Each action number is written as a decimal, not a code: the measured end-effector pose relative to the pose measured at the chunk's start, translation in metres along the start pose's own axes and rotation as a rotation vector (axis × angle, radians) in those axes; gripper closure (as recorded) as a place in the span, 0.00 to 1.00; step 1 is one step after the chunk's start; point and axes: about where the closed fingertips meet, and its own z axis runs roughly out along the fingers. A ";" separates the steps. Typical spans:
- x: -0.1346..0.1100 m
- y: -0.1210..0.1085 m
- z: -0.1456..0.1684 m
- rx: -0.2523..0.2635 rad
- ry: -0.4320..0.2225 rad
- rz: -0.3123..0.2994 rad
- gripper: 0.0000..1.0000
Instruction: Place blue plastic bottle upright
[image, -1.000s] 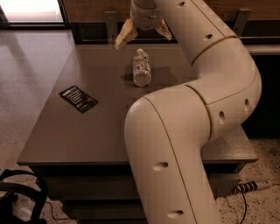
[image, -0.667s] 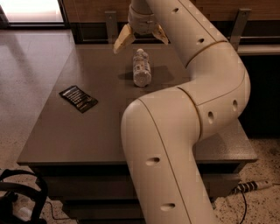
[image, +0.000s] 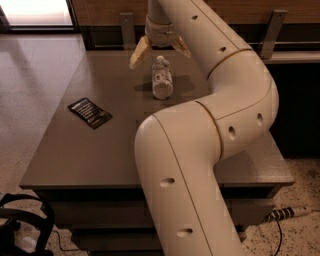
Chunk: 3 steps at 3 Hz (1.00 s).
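Observation:
The blue plastic bottle (image: 161, 80), clear and ribbed with a white cap, lies on its side on the grey table (image: 110, 150), cap pointing toward the far edge. My gripper (image: 160, 51) hangs open just above the cap end, its two pale fingers (image: 138, 54) spread to either side of the bottle's top, empty. My large white arm reaches from the foreground over the table's right half and hides part of it.
A flat dark snack packet (image: 90, 112) lies on the table's left side. A wooden wall with metal brackets (image: 272, 27) runs behind the table. A black object (image: 20, 225) sits on the floor at the lower left, a power strip (image: 287, 212) at the lower right.
My gripper has shifted slightly left and down, now centred over the bottle's cap end. The bottle and packet have not moved.

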 end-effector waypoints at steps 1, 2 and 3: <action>0.008 0.002 0.004 -0.007 0.028 -0.003 0.00; 0.017 0.005 0.014 -0.038 0.055 0.001 0.00; 0.023 0.009 0.020 -0.065 0.068 0.006 0.00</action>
